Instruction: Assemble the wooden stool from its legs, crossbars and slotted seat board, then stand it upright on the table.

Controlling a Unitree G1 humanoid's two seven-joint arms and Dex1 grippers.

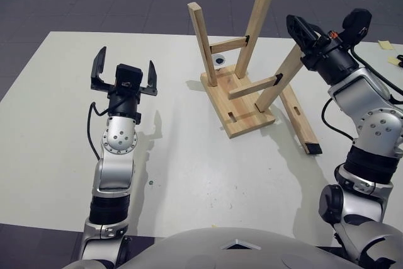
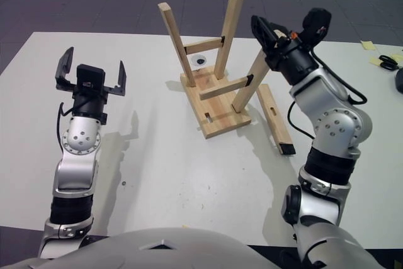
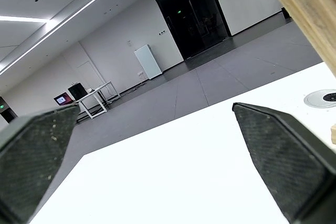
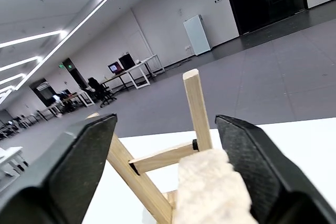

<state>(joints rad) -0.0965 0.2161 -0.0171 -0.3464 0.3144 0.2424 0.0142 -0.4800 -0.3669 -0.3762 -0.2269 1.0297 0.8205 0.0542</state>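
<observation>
The right gripper is wide open astride the top of the tilted leg, apparently unclamped. The leg leans from the seat board, toward the tabletop's far edge. A sideways nudge could lever it out, toppling the frame.

Quick tally: one seat board on one table. Four legs total: left upright leg, right upright leg, leaning leg, flat leg. Two crossbars: upper crossbar, lower crossbar. Also two yellow notes, far note and near note, and one round grommet.
</observation>
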